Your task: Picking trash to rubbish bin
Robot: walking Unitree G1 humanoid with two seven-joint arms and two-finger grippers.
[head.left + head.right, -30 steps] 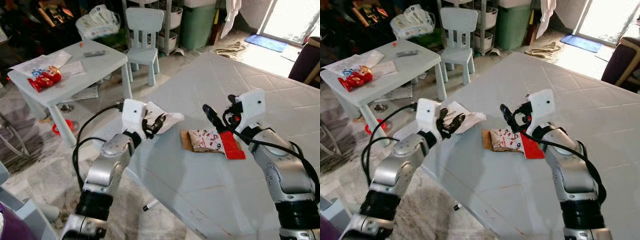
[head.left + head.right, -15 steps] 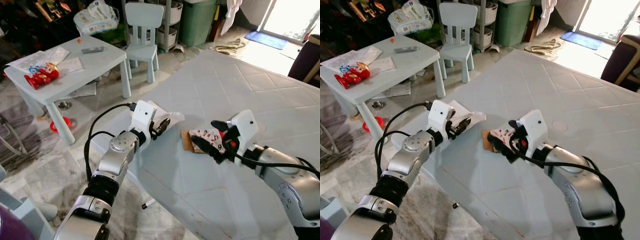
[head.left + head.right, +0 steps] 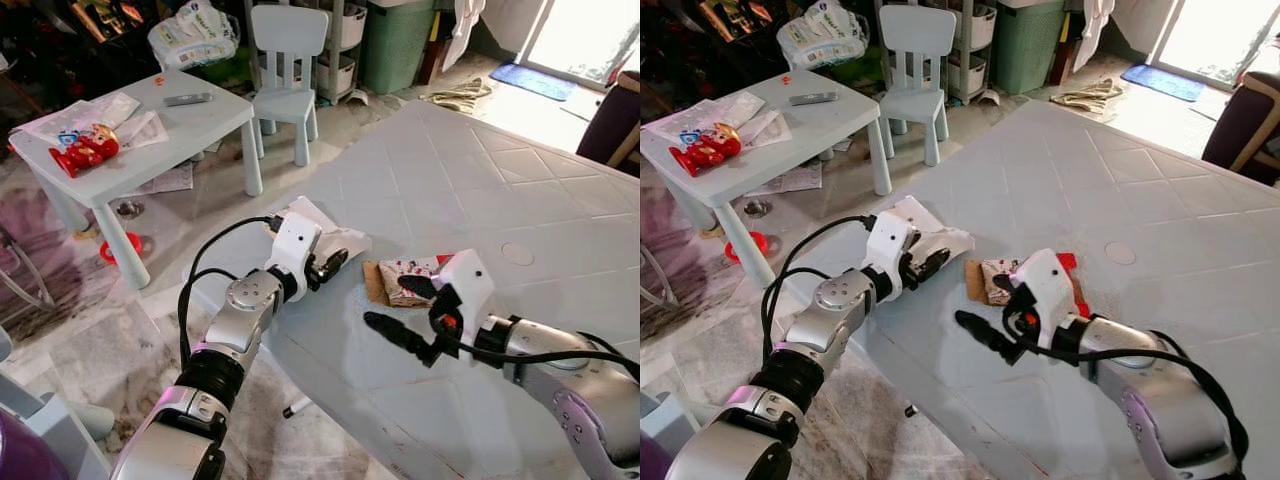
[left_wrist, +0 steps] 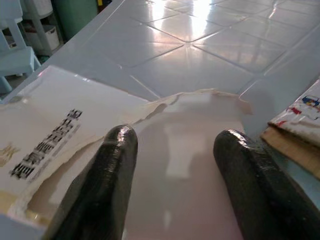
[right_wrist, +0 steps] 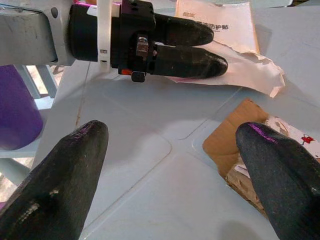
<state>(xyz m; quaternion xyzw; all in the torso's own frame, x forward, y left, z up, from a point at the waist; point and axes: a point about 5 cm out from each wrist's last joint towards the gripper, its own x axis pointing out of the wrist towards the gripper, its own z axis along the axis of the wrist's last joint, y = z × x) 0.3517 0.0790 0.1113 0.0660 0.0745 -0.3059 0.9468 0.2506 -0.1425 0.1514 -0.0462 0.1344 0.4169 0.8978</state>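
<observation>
Resting low on the pale tiled surface (image 3: 470, 180), the left gripper (image 3: 330, 266) lies over a torn white paper packet (image 4: 65, 125) near the surface's corner; its two black fingers (image 4: 112, 165) are spread apart with the paper's ragged edge showing between them, pressing on the sheet rather than pinching it. Printed black characters run along the packet's upper face. Just beside the packet lies the other trash: a brown card backing (image 3: 373, 282) under a crumpled printed wrapper (image 3: 405, 280), with a red piece (image 3: 1070, 265) at its far side. Right gripper (image 3: 400, 312) hovers close above the surface beside this pile, fingers splayed wide and holding nothing; one finger (image 5: 275, 170) sits over the card, the other (image 5: 60, 185) over bare surface nearer the edge. Beyond the corner stands a small light-blue table (image 3: 150, 150) carrying papers, a red toy (image 3: 87, 152) and a grey remote, with a matching child's chair (image 3: 285, 50) behind it. Green bin (image 3: 395, 45) stands further back against the wall.
</observation>
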